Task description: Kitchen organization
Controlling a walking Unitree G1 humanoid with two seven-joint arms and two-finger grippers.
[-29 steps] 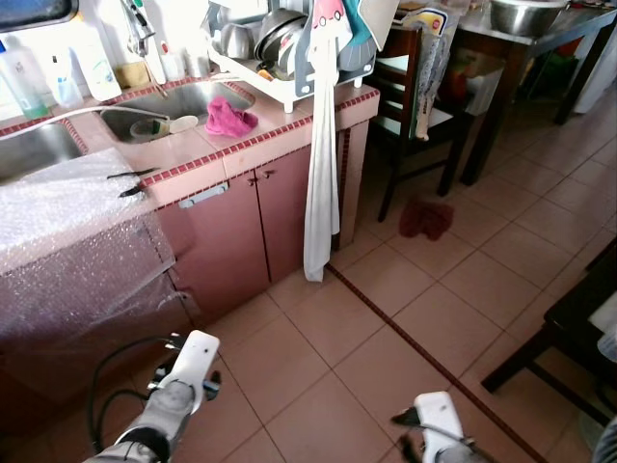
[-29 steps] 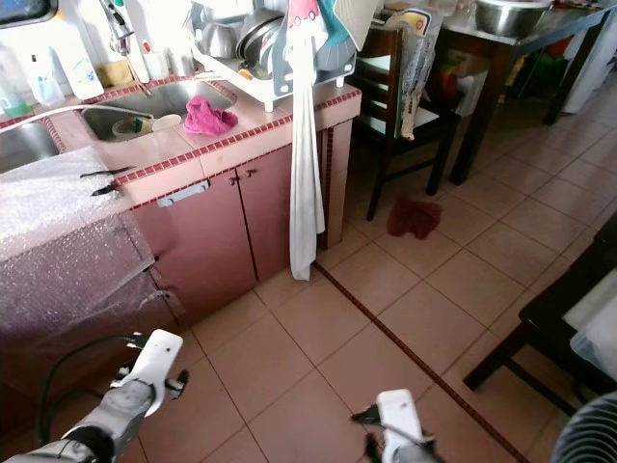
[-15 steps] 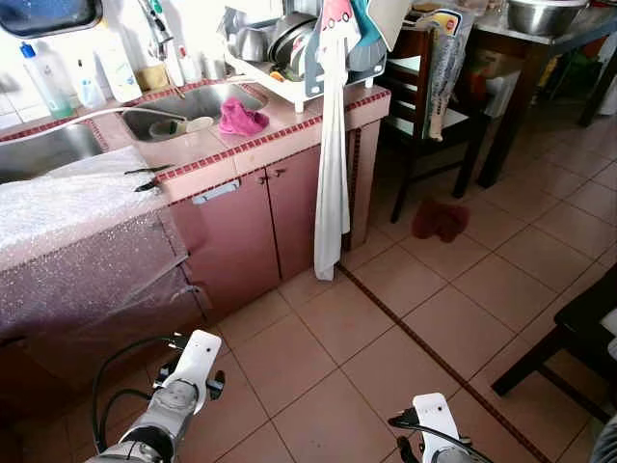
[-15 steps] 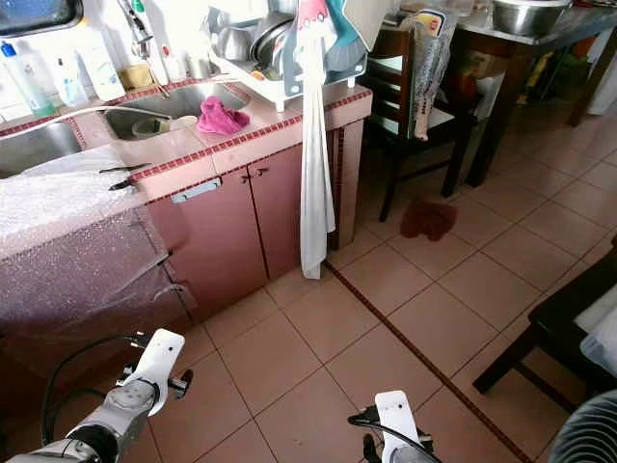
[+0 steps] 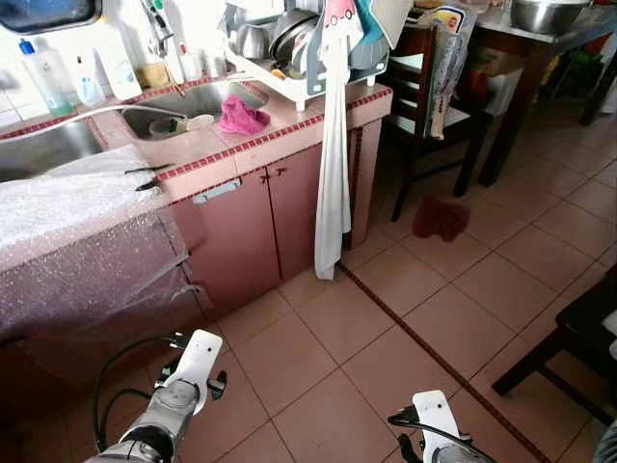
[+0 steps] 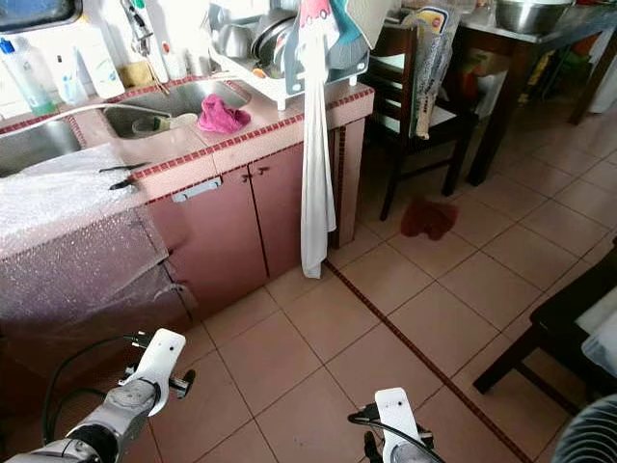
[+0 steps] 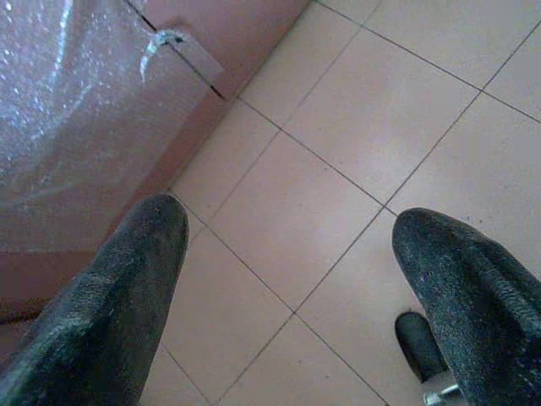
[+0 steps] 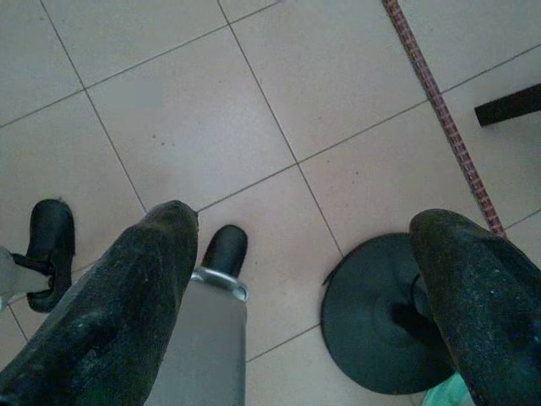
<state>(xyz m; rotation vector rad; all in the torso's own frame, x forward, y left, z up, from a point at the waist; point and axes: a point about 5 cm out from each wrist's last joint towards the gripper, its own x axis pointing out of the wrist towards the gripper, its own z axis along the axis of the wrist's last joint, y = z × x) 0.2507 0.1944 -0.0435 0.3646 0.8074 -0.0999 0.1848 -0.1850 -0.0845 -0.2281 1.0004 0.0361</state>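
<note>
Both arms hang low, left gripper [image 7: 287, 254] and right gripper [image 8: 300, 262] spread.

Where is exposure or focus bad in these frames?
Left eye view: back wall behind the steel sink is blown out white, and the sheet of clear bubble wrap glares. Left wrist view: the open left gripper has soft, out-of-focus black fingers, the tiled floor sharper. Right wrist view: evenly lit.

We see a pink tiled floor [image 5: 453, 289], red-trimmed pink cabinets [image 5: 270, 222] under a sink [image 5: 188, 101], a dark wooden chair [image 5: 424, 106] and bright daylight.
</note>
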